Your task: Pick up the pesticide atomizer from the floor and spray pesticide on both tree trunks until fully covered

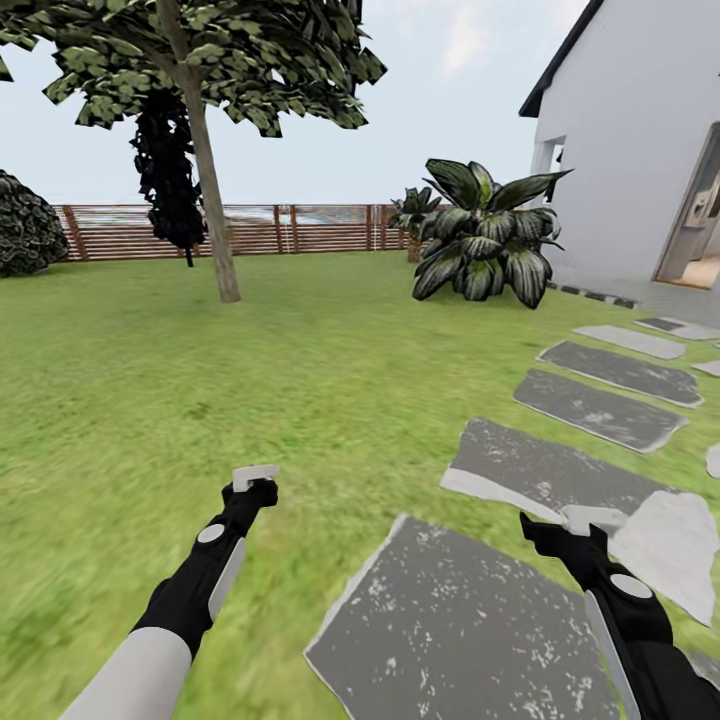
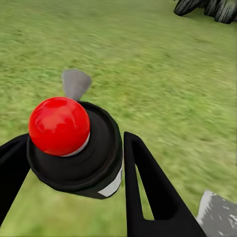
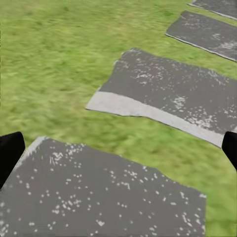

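Observation:
My left gripper (image 1: 254, 482) is shut on the pesticide atomizer (image 2: 94, 165), a small black body with a red ball cap and a grey nozzle, held low over the lawn. The black fingers (image 2: 148, 187) of the left gripper (image 2: 74, 143) press on both sides of it. One tree (image 1: 212, 190) with a pale straight trunk and a patchy green crown stands far ahead to the left, well beyond reach. I see no whitish speckles on its trunk. My right gripper (image 1: 590, 522) hangs open over a grey stepping stone (image 3: 123, 202), and the right wrist view shows nothing in that gripper (image 3: 118, 148).
Stepping stones (image 1: 598, 408) run from front right toward the white house (image 1: 640, 150). A broad-leaved plant (image 1: 485, 240) stands ahead at right. A dark thin tree (image 1: 165, 170) and a bush (image 1: 25, 225) stand by the brown slat fence (image 1: 300, 228). Open lawn (image 1: 200, 380) lies ahead.

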Tool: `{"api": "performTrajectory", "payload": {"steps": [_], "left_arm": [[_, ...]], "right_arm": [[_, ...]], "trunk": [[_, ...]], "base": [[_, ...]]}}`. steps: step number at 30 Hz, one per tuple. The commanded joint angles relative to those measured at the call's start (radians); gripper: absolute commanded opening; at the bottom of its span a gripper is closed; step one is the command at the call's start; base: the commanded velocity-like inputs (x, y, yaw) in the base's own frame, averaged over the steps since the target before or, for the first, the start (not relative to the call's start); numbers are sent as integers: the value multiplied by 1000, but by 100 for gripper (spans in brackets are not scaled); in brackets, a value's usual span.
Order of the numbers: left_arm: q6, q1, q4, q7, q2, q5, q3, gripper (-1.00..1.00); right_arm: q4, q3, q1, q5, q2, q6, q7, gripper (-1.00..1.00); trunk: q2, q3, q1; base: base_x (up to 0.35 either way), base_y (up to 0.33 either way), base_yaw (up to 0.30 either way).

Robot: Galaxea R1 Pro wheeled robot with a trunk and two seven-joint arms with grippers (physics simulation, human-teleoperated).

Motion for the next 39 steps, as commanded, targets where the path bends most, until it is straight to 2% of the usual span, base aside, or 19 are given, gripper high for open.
{"api": "performTrajectory", "payload": {"steps": [1, 7, 24, 39], "left_arm": [[0, 0, 0, 0, 0, 1, 0, -100], [0, 0, 0, 0, 1, 2, 0, -100], [0, 0, 0, 0, 0, 2, -1, -100], [0, 0, 0, 0, 0, 2, 0, -100]], "right_arm": [[0, 0, 0, -1, 1, 0, 0, 100], [-1, 0, 0, -3, 5, 0, -3, 100], [-1, -1, 0, -3, 5, 0, -3, 100], [-1, 0, 0, -3, 7, 0, -3, 100]], "trunk": [[0, 0, 0], [0, 0, 0], [0, 0, 0], [0, 0, 0]], "base": [[327, 72, 0], [327, 72, 92], [327, 72, 242], [327, 72, 30]]}}
